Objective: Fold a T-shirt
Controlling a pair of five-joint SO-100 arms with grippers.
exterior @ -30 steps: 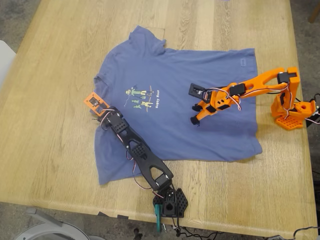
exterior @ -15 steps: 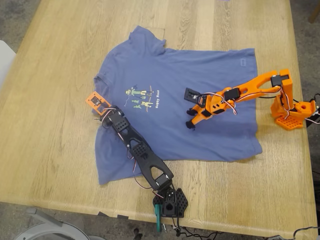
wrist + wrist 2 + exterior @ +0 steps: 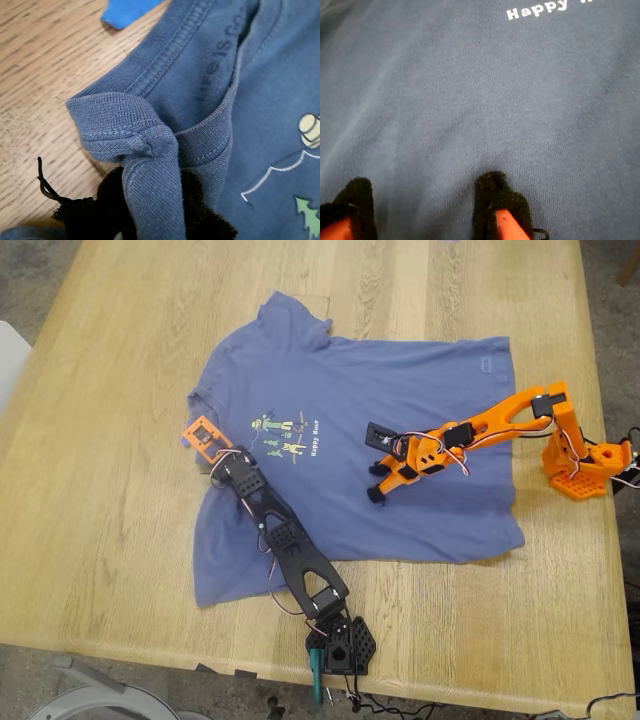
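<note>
The slate-blue T-shirt (image 3: 400, 410) lies spread on the wooden table (image 3: 100, 540), collar toward the exterior view's left, print and white lettering (image 3: 537, 9) facing up. My first gripper (image 3: 215, 468), on the black arm, is shut on the ribbed collar (image 3: 125, 130), which bunches up between its black pads (image 3: 90, 212). My second gripper (image 3: 376, 490), on the orange arm, hovers low over the shirt's middle just beside the lettering. It stands open, its black-padded fingertips (image 3: 492, 192) apart at the cloth; I cannot tell whether they touch it.
The orange arm's base (image 3: 585, 465) stands at the exterior view's right table edge, with cables beside it. The black arm's base (image 3: 340, 640) is clamped at the near edge. A bright blue scrap (image 3: 125, 10) lies on the wood beyond the collar.
The black arm has pulled the collar a little toward the shirt's chest, wrinkling the shoulder. The orange gripper has moved lower and toward the exterior view's left, closer to the print.
</note>
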